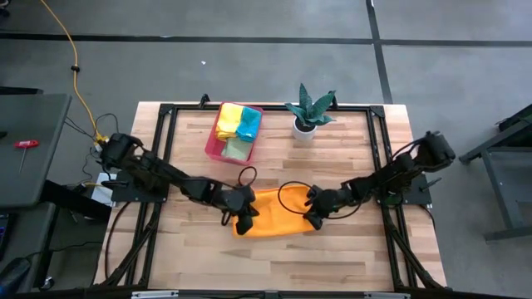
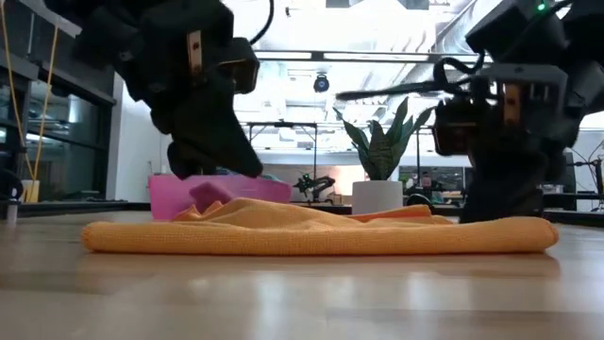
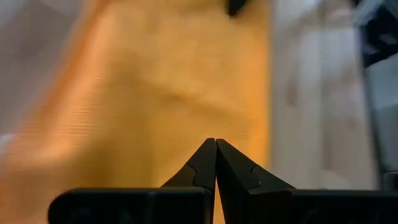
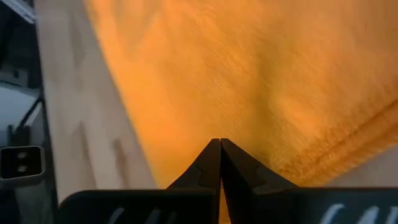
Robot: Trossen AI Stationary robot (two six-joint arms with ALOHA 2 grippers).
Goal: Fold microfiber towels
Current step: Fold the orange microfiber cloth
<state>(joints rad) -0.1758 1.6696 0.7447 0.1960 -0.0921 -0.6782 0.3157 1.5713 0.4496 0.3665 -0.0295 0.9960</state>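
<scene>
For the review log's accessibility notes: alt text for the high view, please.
An orange towel lies on the wooden table, with the left claw at its left end and the right claw at its right. Behind, a pink tray holds more towels beside a potted plant.

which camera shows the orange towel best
The high view: the whole orange towel lies on the table between the left gripper and right gripper. The low view shows only its folded edge side-on; both wrist views show only close patches of cloth.
</scene>
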